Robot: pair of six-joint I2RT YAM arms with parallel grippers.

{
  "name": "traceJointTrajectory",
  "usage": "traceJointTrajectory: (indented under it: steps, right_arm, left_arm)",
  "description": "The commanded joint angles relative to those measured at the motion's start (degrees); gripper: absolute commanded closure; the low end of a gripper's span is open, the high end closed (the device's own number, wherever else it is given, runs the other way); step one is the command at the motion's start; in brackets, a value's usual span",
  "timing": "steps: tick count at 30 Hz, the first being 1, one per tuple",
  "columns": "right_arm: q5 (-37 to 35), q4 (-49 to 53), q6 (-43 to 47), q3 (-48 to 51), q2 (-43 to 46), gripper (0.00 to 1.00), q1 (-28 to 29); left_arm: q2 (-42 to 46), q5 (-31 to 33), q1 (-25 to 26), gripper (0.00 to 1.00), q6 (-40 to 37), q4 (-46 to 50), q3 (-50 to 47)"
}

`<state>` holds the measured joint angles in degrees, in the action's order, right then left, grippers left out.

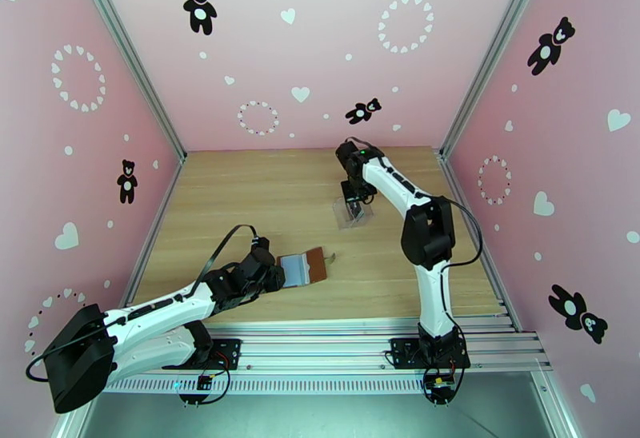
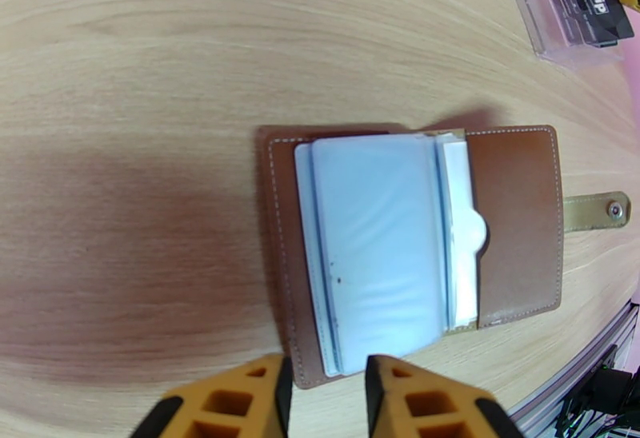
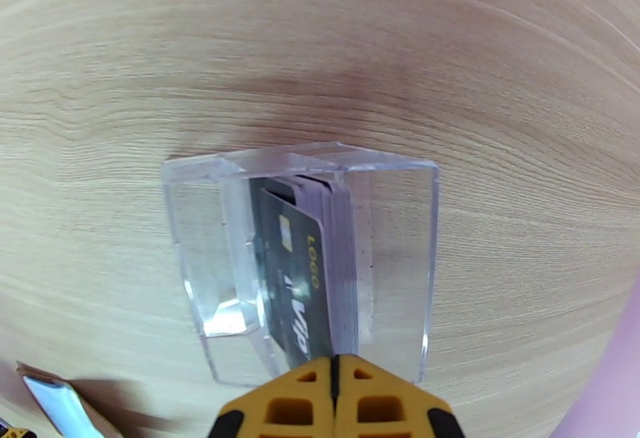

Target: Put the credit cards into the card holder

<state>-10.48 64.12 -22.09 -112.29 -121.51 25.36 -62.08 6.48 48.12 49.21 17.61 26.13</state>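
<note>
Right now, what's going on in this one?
Two robot arms are working on getting cards into a wallet. The left gripper is open at the near edge of the open brown card holder, which lies on the wooden table. The right gripper is shut on the dark credit cards, which stand in a clear plastic case farther back. No card is in the holder yet.

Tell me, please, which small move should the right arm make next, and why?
Probably lift straight up: the right gripper is shut on the dark VIP credit card, which stands inside the clear plastic case, while the open brown leather card holder waits apart.
</note>
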Motion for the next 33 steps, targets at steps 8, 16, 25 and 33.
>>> traceJointTrajectory:
  steps: [8,16,25,33]
  right_arm:
    - [5.5,-3.5,-0.1,5.5,9.3,1.00,-0.1]
    - [5.4,-4.5,-0.1,6.8,10.2,1.00,-0.2]
    - [5.5,-3.0,0.9,6.6,6.9,0.50,-0.8]
    - [7.4,-1.5,1.9,5.0,2.3,0.37,-1.8]
  left_arm:
    - [1.6,0.2,-0.3,0.69,0.0,1.4,0.4]
    - [0.9,-0.2,-0.3,0.69,-0.7,1.4,1.9]
    - [-0.3,-0.4,-0.3,0.69,-0.5,0.6,1.6]
    - [-0.7,-0.6,-0.3,0.69,-0.4,0.2,1.3]
